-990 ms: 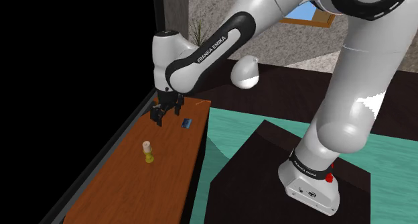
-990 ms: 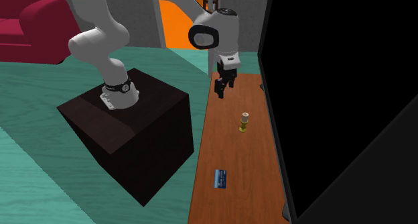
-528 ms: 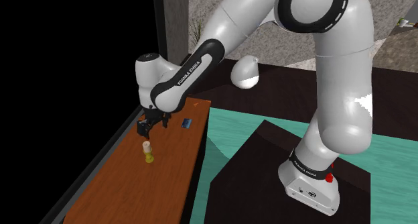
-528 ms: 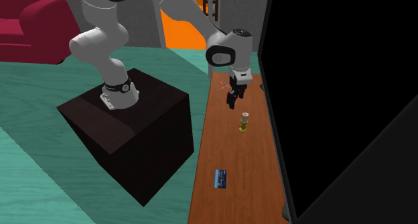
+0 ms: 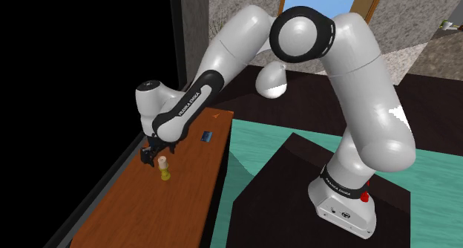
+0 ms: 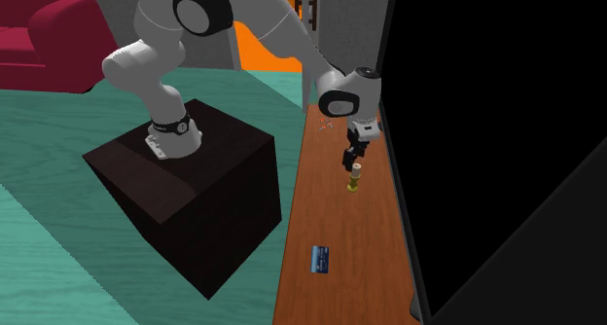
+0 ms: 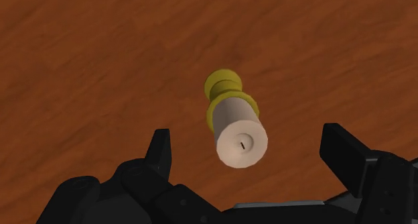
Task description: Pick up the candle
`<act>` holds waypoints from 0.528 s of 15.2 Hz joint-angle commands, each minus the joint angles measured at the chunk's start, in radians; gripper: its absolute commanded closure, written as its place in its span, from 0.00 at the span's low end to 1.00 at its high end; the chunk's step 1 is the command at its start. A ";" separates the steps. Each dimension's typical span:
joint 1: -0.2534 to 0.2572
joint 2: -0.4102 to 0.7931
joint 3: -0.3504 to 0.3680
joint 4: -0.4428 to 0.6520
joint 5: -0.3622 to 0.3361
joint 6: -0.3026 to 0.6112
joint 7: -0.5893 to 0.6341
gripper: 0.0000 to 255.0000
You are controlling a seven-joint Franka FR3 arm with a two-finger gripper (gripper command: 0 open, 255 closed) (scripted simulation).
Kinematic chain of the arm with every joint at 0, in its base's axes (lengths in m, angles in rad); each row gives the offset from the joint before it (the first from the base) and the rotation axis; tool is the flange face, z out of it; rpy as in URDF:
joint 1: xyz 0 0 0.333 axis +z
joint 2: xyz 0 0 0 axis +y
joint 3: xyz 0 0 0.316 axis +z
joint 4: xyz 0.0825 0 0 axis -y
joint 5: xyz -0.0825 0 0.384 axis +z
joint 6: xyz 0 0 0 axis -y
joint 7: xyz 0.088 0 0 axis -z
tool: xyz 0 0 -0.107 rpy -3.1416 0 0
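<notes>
Fingers (image 7: 159, 152) now astride candle (image 7: 238, 132) (no contact)

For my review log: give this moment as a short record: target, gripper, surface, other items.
target: cream cylindrical candle in a yellow holder, upright on the table
gripper: black two-finger gripper, open, above the candle, not touching
surface: long brown wooden table
other: small blue flat rectangle on the table, apart from the candle
</notes>
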 commanded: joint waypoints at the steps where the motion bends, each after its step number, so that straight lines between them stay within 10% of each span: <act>1: 0.004 0.023 -0.006 0.011 -0.005 0.013 0.003 0.00; 7: 0.015 0.074 -0.021 0.029 -0.018 0.046 0.010 0.00; 8: 0.015 0.073 -0.021 0.025 -0.018 0.048 0.011 1.00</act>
